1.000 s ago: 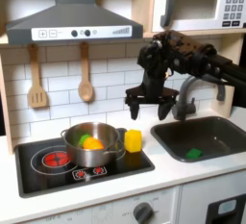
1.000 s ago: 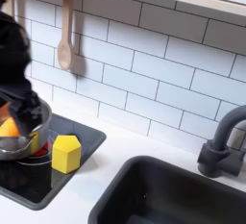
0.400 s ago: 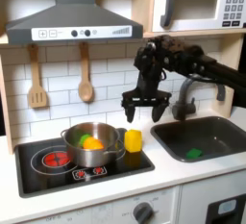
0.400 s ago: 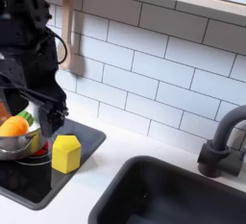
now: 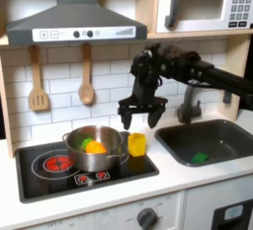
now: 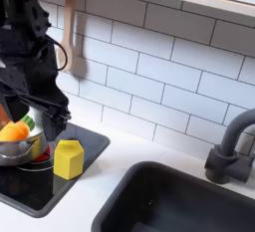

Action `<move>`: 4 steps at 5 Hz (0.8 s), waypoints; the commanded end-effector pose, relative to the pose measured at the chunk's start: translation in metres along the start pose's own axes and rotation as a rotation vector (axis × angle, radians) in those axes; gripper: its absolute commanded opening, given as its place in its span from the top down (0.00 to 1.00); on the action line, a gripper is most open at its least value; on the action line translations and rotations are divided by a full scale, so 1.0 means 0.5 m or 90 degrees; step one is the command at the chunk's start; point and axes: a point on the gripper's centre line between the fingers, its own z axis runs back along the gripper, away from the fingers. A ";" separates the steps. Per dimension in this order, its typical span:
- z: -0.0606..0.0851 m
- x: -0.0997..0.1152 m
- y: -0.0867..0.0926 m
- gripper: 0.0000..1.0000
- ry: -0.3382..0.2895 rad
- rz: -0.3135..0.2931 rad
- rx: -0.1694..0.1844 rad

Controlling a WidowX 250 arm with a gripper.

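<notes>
Yellow block on stove beside pot; pincer spread above, empty.

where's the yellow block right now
In both exterior views the yellow block stands on the stove's right edge beside the pot, below the open gripper.

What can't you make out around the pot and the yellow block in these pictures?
- Pot contents: in the first exterior view too small to identify; in the second exterior view the arm covers part.
- Tool: its fingers blur in the first exterior view.
- Green item in the sink: too small to identify.
</notes>
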 end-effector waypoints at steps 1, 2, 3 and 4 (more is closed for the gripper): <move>0.001 0.013 -0.010 0.00 0.003 0.035 -0.011; -0.009 0.032 0.014 0.00 -0.001 0.055 -0.001; -0.016 0.051 0.023 0.00 -0.004 0.068 0.008; -0.023 0.052 0.020 0.00 0.005 0.078 -0.001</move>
